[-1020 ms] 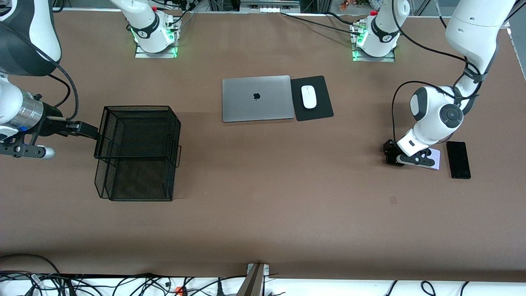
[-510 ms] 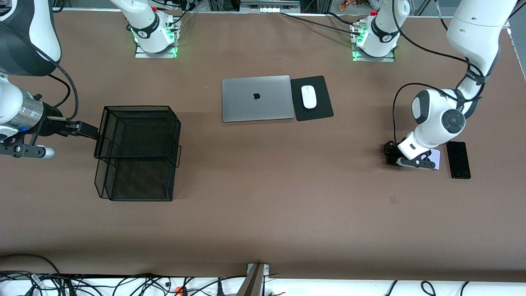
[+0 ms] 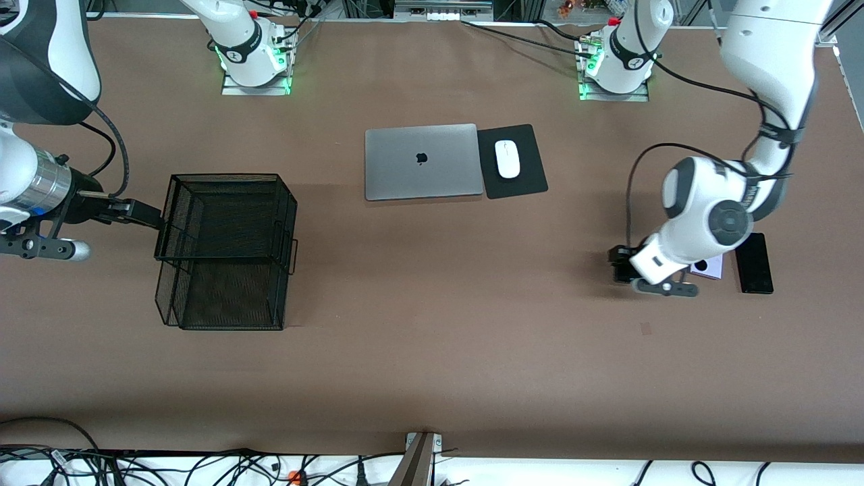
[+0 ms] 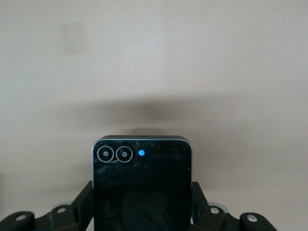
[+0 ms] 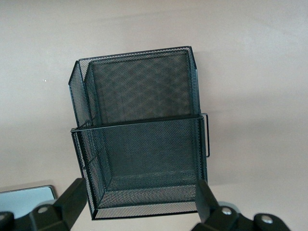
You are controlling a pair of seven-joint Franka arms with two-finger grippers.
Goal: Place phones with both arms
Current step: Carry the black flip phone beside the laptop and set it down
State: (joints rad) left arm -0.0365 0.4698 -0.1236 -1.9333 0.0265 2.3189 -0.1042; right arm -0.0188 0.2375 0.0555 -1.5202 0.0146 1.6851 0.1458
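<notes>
**Brown bench, two arms, phones at the left arm's end**

Right tool (image 3: 145, 214), released, waits at the mesh basket (image 3: 226, 250). Left tool (image 3: 624, 266) is clenched on the small black phone (image 4: 141, 185), held above the bench (image 3: 439, 351). Lilac phone (image 3: 710, 268) and long black phone (image 3: 754, 263) lie beside it.

1. My left arm comes down from its base in a high bend, wrist turned low over the table at its own end.
2. My left gripper (image 3: 624, 264) is closed tight, its fingers (image 4: 83, 207) clamped on the edges of the small squarish black phone (image 4: 141, 185).
3. My right arm waits, bent high over the table.
4. My right gripper (image 3: 138, 212) is spread wide, fingers (image 5: 72, 199) well apart and holding nothing.
</notes>
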